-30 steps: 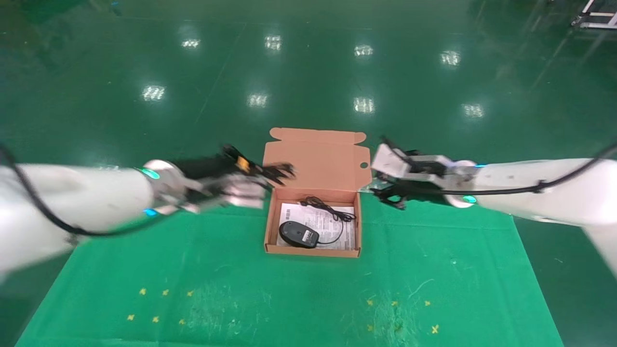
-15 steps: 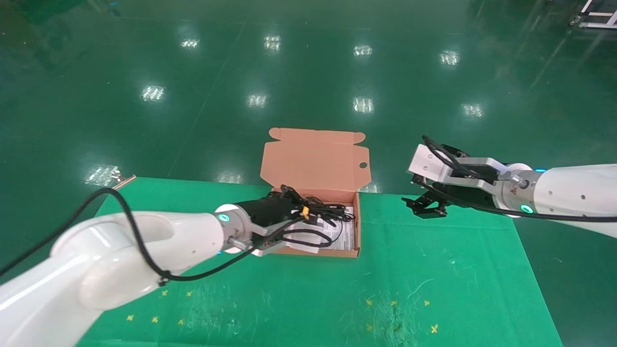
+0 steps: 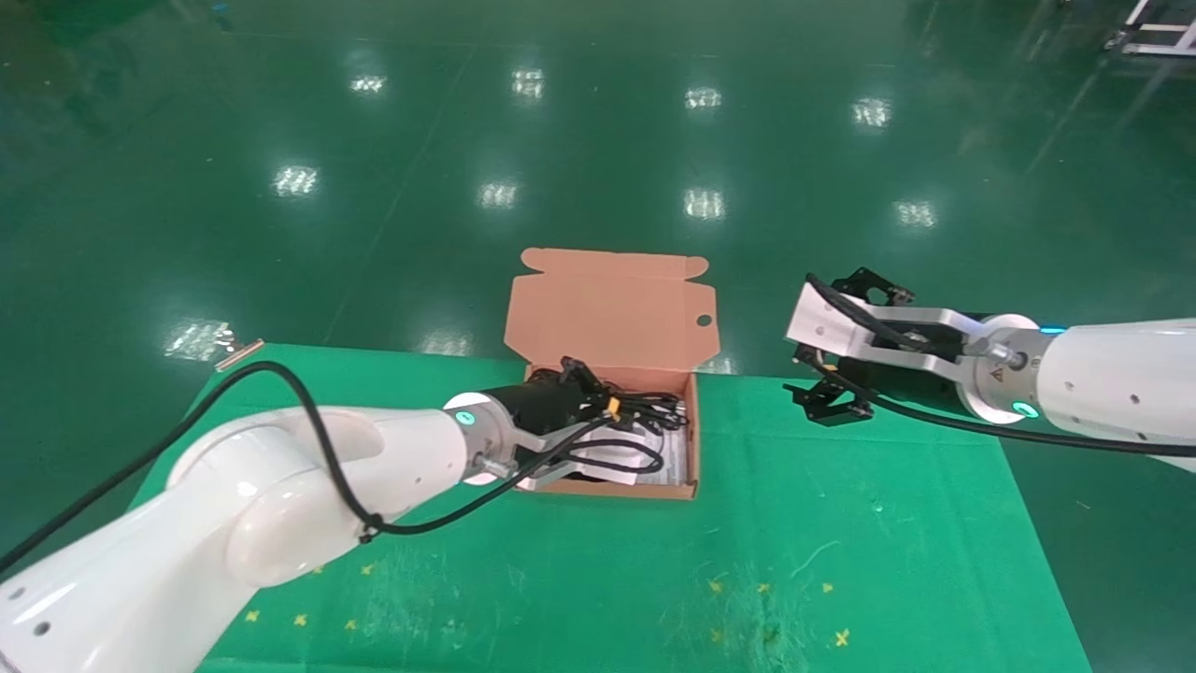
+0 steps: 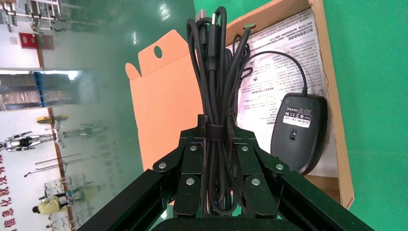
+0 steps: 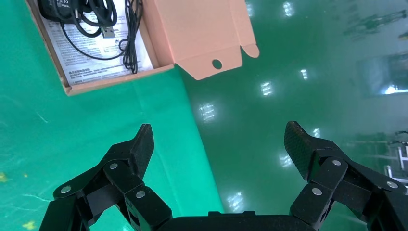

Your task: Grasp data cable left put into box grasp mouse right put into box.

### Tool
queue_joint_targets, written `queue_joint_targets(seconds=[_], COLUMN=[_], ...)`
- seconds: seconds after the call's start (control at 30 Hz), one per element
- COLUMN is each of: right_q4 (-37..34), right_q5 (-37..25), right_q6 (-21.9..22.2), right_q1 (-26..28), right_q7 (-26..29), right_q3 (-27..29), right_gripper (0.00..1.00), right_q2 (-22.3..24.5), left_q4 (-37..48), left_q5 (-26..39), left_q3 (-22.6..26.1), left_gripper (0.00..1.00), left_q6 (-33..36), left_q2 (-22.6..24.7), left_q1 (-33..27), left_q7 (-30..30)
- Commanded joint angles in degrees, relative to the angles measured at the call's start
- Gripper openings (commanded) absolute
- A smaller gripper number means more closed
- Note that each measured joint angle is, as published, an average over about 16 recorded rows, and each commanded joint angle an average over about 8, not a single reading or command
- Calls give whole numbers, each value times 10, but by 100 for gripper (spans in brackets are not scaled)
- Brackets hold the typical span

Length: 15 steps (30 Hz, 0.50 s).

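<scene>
Since half a second ago our left gripper (image 4: pixel 214 192) has pushed a little farther over the box (image 3: pixel 602 486), clenched on the data cable (image 4: pixel 216 86), which dangles above the white sheet. The mouse (image 4: pixel 298 130) lies label-up inside the box, at its near end. Our right gripper (image 5: pixel 216 159) has lifted slightly, fingers spread, empty, right of the box. Green cloth (image 3: pixel 841 523) covers the table; beyond it, glossy green floor (image 3: pixel 598 121).
</scene>
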Motion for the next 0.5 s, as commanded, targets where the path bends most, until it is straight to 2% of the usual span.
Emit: queue_joint_targets(seconds=[0.03, 0.5], right_q4=[4, -6], right_q5=[-4, 4], right_q6=[-1, 2], right_q1=[0, 1], right_q7=[-1, 0], right_q3=[-1, 1], right_gripper=[100, 100], right_q2=[0, -2], left_q4=[5, -5], left_q5=[0, 0], left_q3=[1, -3], left_gripper=[100, 100], left_q6=[0, 0], left_q2=[2, -3], left_q1=[-1, -1], left_q7=[0, -1])
